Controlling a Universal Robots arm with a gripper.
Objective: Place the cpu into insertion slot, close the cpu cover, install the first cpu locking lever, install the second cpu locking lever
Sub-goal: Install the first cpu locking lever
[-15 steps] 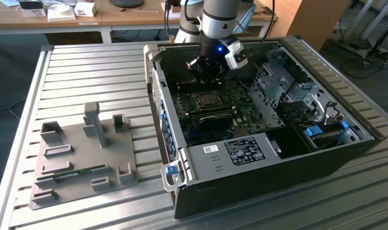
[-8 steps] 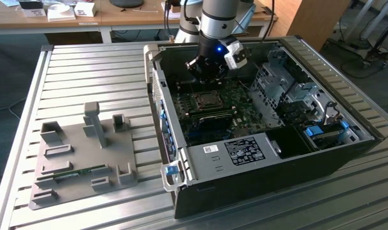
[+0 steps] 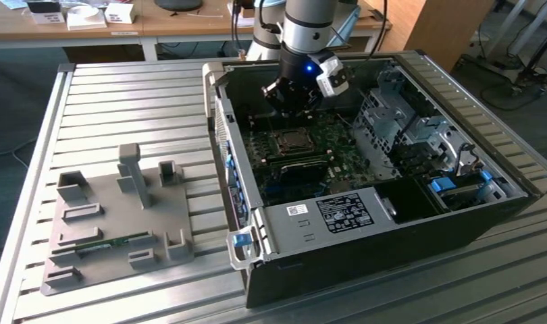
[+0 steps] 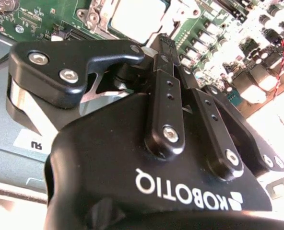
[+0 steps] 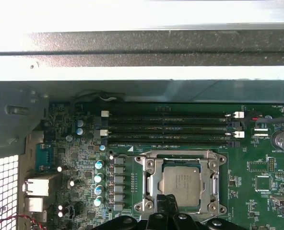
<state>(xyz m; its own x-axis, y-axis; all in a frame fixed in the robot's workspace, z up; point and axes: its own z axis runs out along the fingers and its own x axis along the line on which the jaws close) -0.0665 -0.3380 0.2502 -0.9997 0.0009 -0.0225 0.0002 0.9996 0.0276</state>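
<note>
Silver-grey arm, matt black gripper.
The arm (image 3: 308, 23) is a round silver-grey tube turning black at the wrist, where a small blue light (image 3: 308, 67) glows. A white camera block (image 3: 333, 74) sits at its 3 o'clock and a black cable (image 3: 233, 20) hangs at 9 o'clock. The gripper (image 4: 164, 40) is black throughout, with slim jointed fingers (image 4: 164, 91), bright round screws (image 4: 170, 133) and white lettering (image 4: 180, 189) at 6 o'clock.

White lettering runs upside down across the black body of the gripper (image 4: 162, 44) in the second wrist view. In the exterior view, a white label (image 3: 344, 210) with small black print lies on the metal cage (image 3: 283, 233), at six o'clock from the motherboard (image 3: 302, 162). That print is too small to read. In the first wrist view, faint markings cover the cpu (image 5: 181, 183).
</note>
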